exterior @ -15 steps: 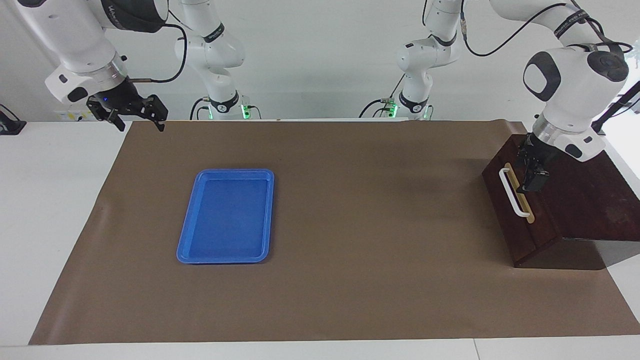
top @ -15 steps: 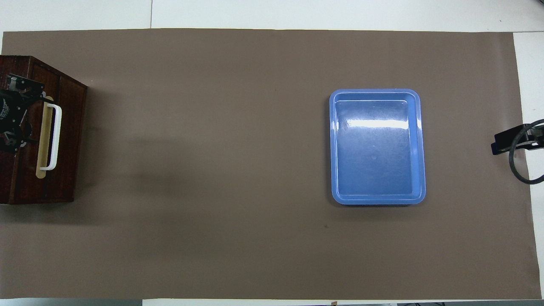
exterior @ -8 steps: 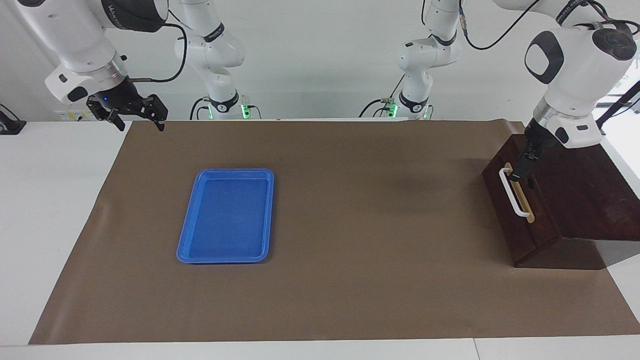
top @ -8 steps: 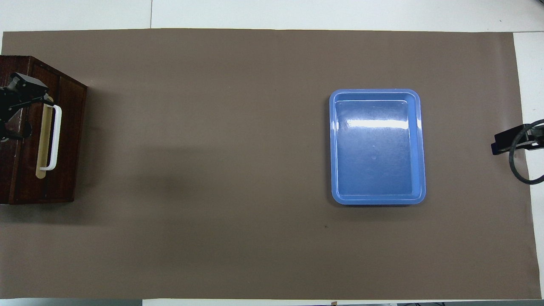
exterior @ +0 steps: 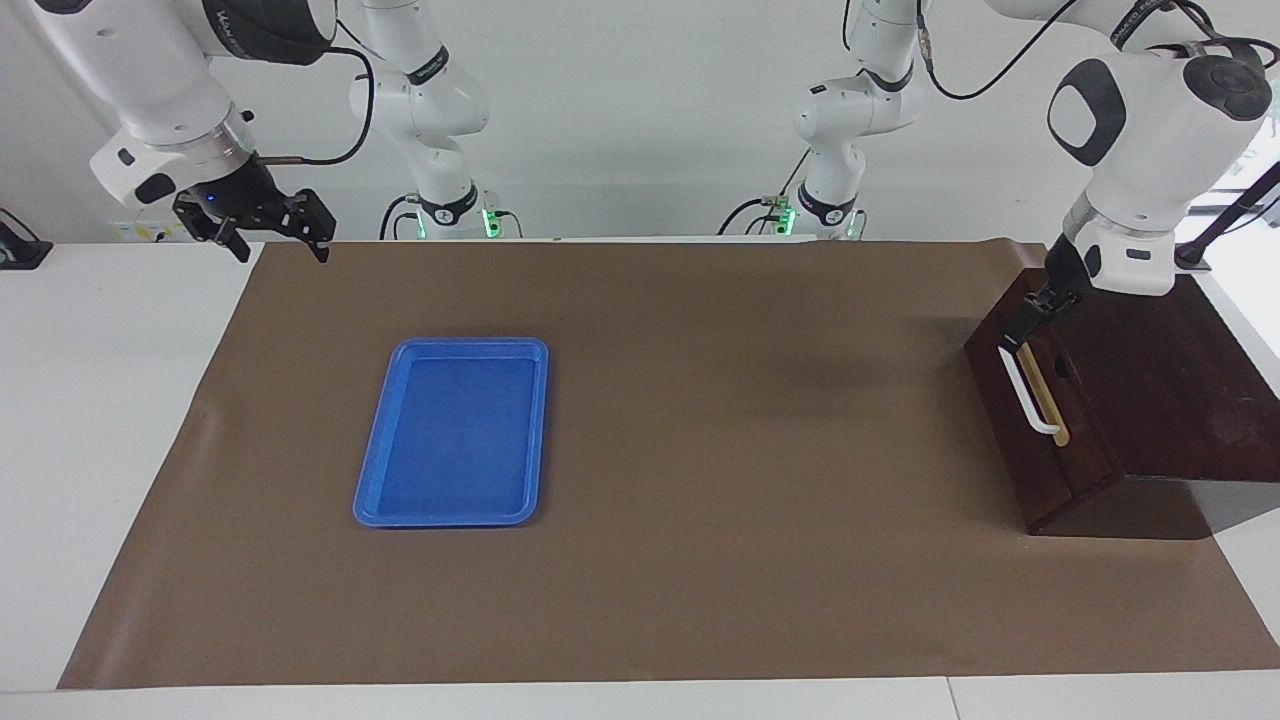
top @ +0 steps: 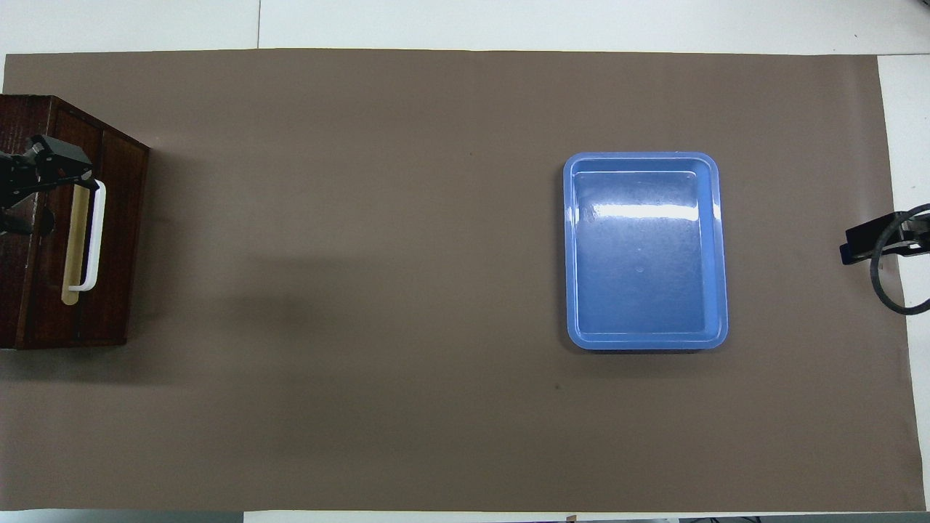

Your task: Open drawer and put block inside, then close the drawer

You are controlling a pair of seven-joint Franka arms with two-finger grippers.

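1. Against the earlier pictures, the left gripper (exterior: 1040, 303) has risen off the drawer (exterior: 1040, 420) front. A second ago it hung lower beside the white handle (exterior: 1028, 393); now it sits a little higher there, and the wrist above it has turned and lifted.
2. The drawer, the handle and the blue tray (exterior: 455, 432) lie where they lay before, and the right arm has not moved.
3. In the facing view the left arm comes down from about 1 o'clock over the dark wooden box (exterior: 1150, 380), its forearm nearly upright and its wrist bent toward the drawer front. The left gripper's fingers are spread wide and hold nothing; whether a tip touches the handle I cannot tell.
4. The right gripper (exterior: 270, 235) waits in the air over the edge of the brown mat (exterior: 700, 560), at about 10 o'clock in the facing view, jaws wide apart and holding nothing.
5. The drawer is shut, flush in its box at the left arm's end of the table, at about 3 o'clock in the facing view.
6. The block is not in sight in either view.
7. The tray lies flat on the mat toward the right arm's end, well apart from the drawer, at about 9 o'clock from the mat's centre in the facing view.
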